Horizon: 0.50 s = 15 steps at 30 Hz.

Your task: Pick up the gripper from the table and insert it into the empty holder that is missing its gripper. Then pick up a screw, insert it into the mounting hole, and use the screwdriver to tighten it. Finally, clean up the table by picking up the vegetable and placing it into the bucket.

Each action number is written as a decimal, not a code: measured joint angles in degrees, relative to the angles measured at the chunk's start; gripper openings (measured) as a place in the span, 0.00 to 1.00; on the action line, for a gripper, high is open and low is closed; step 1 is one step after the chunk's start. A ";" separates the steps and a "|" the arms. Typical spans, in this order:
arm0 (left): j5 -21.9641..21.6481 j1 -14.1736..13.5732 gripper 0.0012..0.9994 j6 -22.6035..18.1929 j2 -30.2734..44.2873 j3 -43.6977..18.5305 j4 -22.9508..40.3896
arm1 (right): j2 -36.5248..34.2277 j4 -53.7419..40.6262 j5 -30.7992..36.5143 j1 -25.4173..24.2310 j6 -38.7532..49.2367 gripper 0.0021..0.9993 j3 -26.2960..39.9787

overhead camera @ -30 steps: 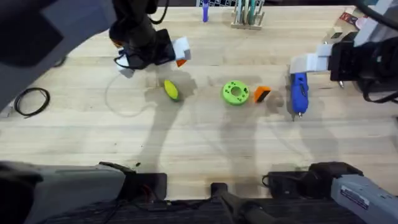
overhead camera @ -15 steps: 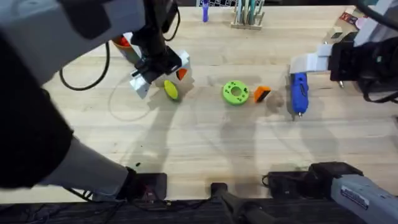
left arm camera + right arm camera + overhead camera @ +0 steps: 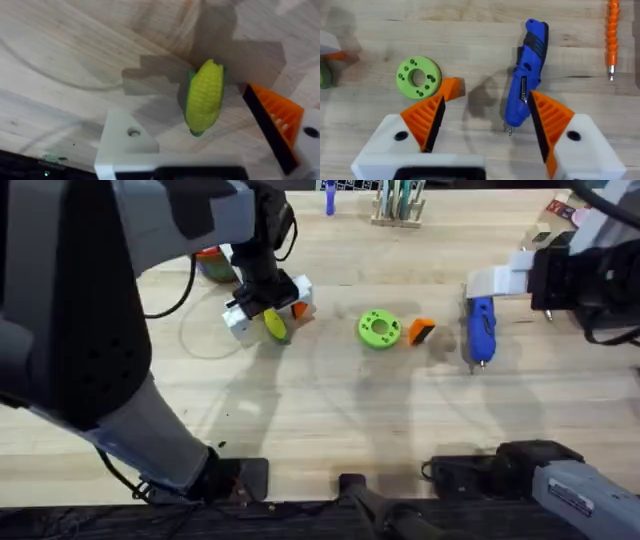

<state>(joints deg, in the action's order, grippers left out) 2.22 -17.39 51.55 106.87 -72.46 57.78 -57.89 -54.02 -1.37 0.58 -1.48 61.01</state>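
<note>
The yellow corn cob, the vegetable, lies on the table between the fingers of my open left gripper, untouched. One left finger is a bare white block with a hole, the holder; its twin carries an orange pad. The loose orange gripper rests beside a green disc. The blue screwdriver lies on the wood just ahead of my open right gripper. The bucket peeks out behind the left arm.
A thin orange-handled tool lies beyond the screwdriver. A rack of tools stands at the table's back edge. The left arm looms large over the table's left side. Bare wood stretches along the front.
My left arm has swung right and toward the front, bringing its open fingers down around the corn. The bucket has come partly into view. The right arm has not moved.
</note>
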 joint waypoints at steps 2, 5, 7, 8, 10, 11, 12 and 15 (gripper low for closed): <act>0.00 0.00 0.99 -0.77 -0.17 0.26 -0.42 | 0.00 0.00 0.00 0.00 0.00 0.99 -0.02; 0.20 0.00 0.91 -1.48 -0.21 0.36 -0.60 | 0.00 0.00 0.00 0.00 0.02 0.99 0.00; 0.54 0.00 0.70 -1.82 -0.21 0.39 -0.86 | 0.00 0.00 0.00 0.00 0.00 0.99 0.00; 0.65 0.00 0.53 -2.06 -0.21 0.42 -0.67 | 0.00 0.00 0.00 0.00 0.00 0.99 0.00; 0.92 0.00 0.24 -2.14 -0.21 0.43 -0.62 | 0.00 -0.02 0.00 0.00 0.00 0.99 0.00; 1.06 0.00 0.09 -2.19 -0.24 0.43 -0.59 | 0.00 0.00 0.00 0.00 0.00 0.99 0.00; 1.09 0.00 0.02 -2.43 -0.26 0.43 -0.57 | 0.02 -0.02 0.00 0.00 0.00 0.99 0.00; 1.01 -0.04 0.00 -2.56 -0.30 0.47 -0.40 | 0.00 -0.02 0.00 0.00 0.00 0.99 0.00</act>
<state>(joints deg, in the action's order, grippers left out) 3.23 -17.43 48.99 106.56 -71.99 57.39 -57.89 -54.04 -1.37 0.58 -1.48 61.01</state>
